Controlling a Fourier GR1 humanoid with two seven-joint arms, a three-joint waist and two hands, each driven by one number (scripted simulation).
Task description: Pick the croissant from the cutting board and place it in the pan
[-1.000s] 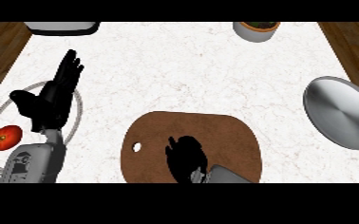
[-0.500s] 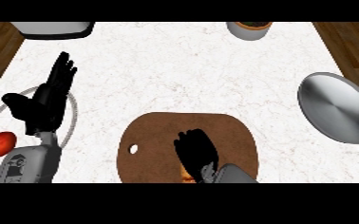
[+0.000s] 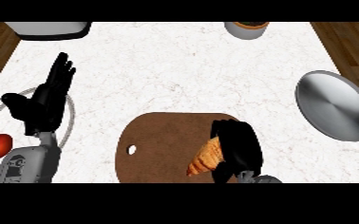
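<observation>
While curled round the croissant (image 3: 204, 158), right hand (image 3: 240, 144), over cutting board (image 3: 155, 140)

On the white marbled table (image 3: 175, 66), a brown oval wooden cutting board (image 3: 157, 144) lies at the near edge. A golden croissant (image 3: 204, 157) is held above its right part by the black right robot hand (image 3: 240, 144) just right of it. A round silver metal pan (image 3: 333, 105) sits at the right. The left robot hand (image 3: 45, 99) rests open at the left, above a thin grey plate rim (image 3: 71, 114).
</observation>
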